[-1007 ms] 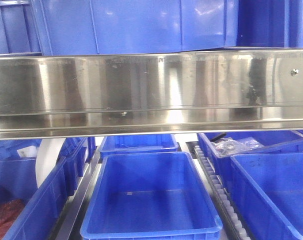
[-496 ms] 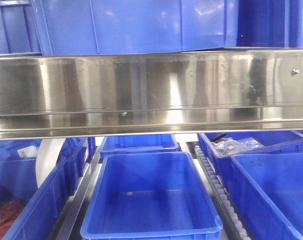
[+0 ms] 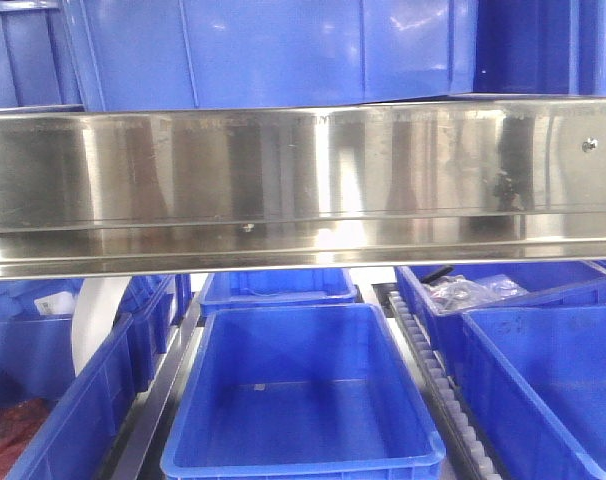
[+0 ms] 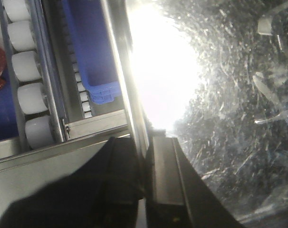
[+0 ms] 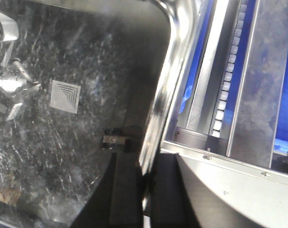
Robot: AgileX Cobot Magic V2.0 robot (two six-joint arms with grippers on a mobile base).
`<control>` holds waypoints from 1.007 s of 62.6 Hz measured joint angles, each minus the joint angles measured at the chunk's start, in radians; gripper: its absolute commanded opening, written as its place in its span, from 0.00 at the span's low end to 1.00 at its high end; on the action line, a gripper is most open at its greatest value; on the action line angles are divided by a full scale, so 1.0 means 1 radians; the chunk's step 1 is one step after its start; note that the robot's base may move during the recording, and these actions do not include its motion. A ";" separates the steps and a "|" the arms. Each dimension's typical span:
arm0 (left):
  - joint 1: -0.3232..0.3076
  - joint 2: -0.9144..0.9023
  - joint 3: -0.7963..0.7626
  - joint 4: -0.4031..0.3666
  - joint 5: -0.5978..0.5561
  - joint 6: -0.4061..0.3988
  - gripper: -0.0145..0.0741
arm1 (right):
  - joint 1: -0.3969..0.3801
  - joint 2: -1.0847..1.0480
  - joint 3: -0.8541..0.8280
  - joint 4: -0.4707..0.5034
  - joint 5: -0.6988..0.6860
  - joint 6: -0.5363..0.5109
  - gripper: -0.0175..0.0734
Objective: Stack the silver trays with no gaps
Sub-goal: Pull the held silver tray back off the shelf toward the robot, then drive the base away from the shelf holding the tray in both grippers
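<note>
Silver tray (image 4: 220, 118): one piece, scratched and mirror-bright, held at two edges. No second tray shows in any view, so the stack it belongs on cannot be placed.

Location: raised in front of the racking, between the two wrists. The front camera shows neither the tray nor the arms, only the steel shelf rail (image 3: 303, 180) and the blue bins (image 3: 303, 400) above and below it.

Left gripper (image 4: 143, 183): jaws closed onto the tray's rim (image 4: 128, 95), one dark finger on each face of the lip. From the jaws the rim runs off toward 12 o'clock, and the pan spreads from 1 to 3 o'clock under strong glare. At 10 o'clock are white rollers (image 4: 27, 71) and a blue bin corner (image 4: 99, 71).

Right gripper (image 5: 146, 194): jaws likewise clamped on a rim (image 5: 163, 95), judged to be the opposite one. This rim climbs toward 12 o'clock and curls into a rounded corner at 1 o'clock. The pan lies from 9 to 11 o'clock, and a roller track (image 5: 225, 90) stands at 2 o'clock.

Governing relation: the pan lies inboard of both grippers, so its span runs wrist to wrist, with each gripped rim pointing away from the robot. Neither arm is nearer; each carries one side.

Handling note: judged to need an even, level descent from both arms. If one side dips, the tray may seat crookedly and leave a gap.
</note>
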 measured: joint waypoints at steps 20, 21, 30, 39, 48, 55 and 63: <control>0.000 0.000 0.000 0.000 0.000 0.000 0.12 | 0.000 0.000 0.000 0.000 0.000 0.000 0.26; 0.000 0.000 0.000 0.000 0.000 0.000 0.12 | 0.000 0.000 0.000 0.000 0.000 0.000 0.26; 0.000 0.000 0.000 0.000 0.000 0.000 0.12 | 0.000 0.000 0.000 0.000 0.000 0.000 0.26; 0.000 0.000 0.000 0.000 0.000 0.000 0.12 | 0.000 0.000 0.000 0.000 0.000 0.000 0.26; 0.000 0.000 0.000 0.000 0.000 0.000 0.12 | 0.000 0.000 0.000 0.000 0.000 0.000 0.26; 0.000 0.000 0.000 0.000 0.000 0.000 0.12 | 0.000 0.000 0.000 0.000 0.000 0.000 0.26; 0.000 0.000 0.000 0.000 0.000 0.000 0.12 | 0.000 0.000 0.000 0.000 0.000 0.000 0.26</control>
